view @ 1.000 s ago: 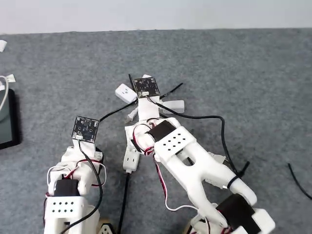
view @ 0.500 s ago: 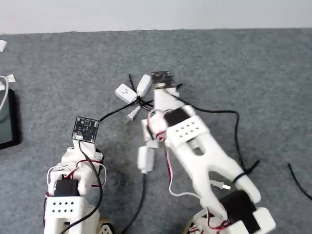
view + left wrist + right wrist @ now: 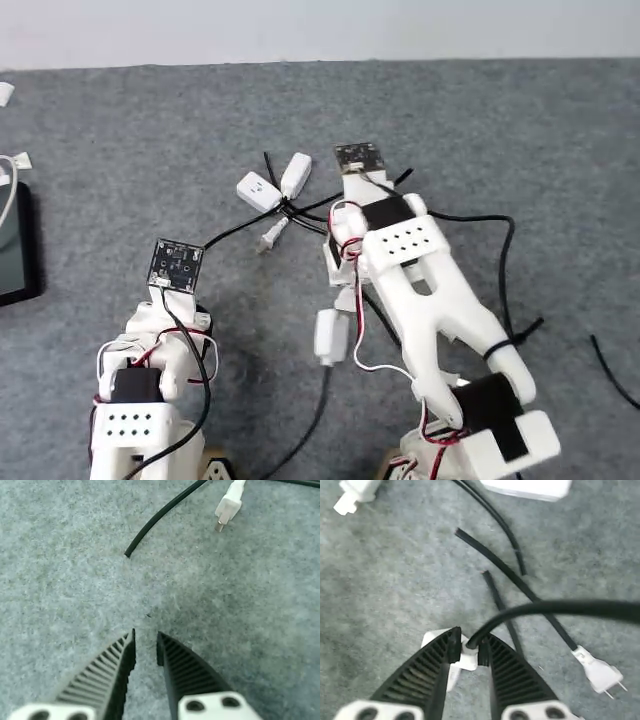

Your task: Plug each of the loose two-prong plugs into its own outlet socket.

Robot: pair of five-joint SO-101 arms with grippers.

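Jaws of the left gripper [image 3: 145, 636], close to the near edge of the grey felt-covered table [image 3: 520, 120] and left of its middle, stand drawn almost together over bare felt, holding nothing. Farther in and toward the middle, the right gripper [image 3: 468, 640] is clamped on a white moulded cord end [image 3: 433, 641], right where its thick black cord [image 3: 560, 607] comes out. Whether that piece is plug or socket I can't tell. Seen from above, a white oblong block [image 3: 330, 335] lies beside that arm, long axis running near to far, its cord trailing to the near edge; how it relates to the gripped piece I can't make out. Just beside the right gripper lies a loose white two-prong plug [image 3: 599, 674], prongs pointing away from the jaws. Between the two arms, around mid-table, sit a small white plug [image 3: 270, 236], a white cube outlet [image 3: 258, 190] and a white rounded oblong piece [image 3: 295, 173], close together among black cords. That small plug lies slantwise, roughly near to far, between the two arms. The two-prong plug looks to be the right arm's to reach, though its jaws are occupied.
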